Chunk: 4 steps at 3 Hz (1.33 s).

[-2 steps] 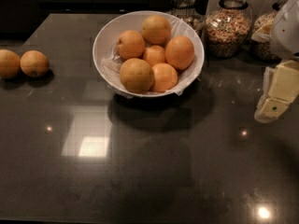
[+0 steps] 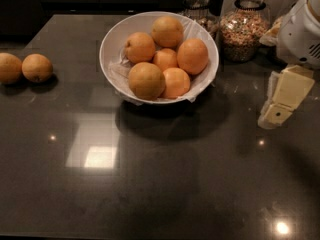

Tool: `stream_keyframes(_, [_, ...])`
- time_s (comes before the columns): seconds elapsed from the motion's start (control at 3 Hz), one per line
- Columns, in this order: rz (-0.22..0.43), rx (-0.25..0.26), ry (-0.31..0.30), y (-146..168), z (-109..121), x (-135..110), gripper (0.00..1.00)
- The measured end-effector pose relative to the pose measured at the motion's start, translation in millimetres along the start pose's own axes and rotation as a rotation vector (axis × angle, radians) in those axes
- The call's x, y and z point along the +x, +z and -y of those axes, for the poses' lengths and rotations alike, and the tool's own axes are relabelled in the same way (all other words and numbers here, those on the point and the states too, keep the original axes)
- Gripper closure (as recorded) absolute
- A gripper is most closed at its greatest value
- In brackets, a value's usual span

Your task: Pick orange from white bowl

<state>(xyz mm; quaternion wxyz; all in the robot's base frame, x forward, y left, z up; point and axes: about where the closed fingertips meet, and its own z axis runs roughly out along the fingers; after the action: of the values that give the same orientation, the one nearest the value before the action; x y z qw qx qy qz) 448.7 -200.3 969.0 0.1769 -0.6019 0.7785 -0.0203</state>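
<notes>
The white bowl (image 2: 111, 40) with a crinkled white liner stands at the back middle of the dark counter and holds several oranges. The orange (image 2: 146, 80), the largest, with duller tan skin, lies at the bowl's front left, touching brighter oranges (image 2: 192, 55) beside it. My gripper (image 2: 281, 101), cream-coloured under a white wrist (image 2: 301, 34), hangs to the right of the bowl above the counter. It is apart from the bowl and holds nothing that I can see.
Two loose oranges (image 2: 36, 67) lie at the counter's left edge. Glass jars of grains (image 2: 245, 26) stand behind the bowl at the back right. Ceiling lights reflect off the dark counter (image 2: 150, 184) in front.
My gripper has shifted a little to the left, toward the bowl. The bowl and the oranges have not moved.
</notes>
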Motion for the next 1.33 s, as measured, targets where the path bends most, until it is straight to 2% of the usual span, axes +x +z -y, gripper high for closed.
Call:
stream_keyframes(0.67, [0.125,0.000,-0.024,26,18,-50,0.00])
stream_keyframes(1.0, [0.170,-0.013,-0.091,29,14,-85,0.00])
stream_keyframes(1.33, [0.175,-0.012,-0.089,30,13,-86,0.00])
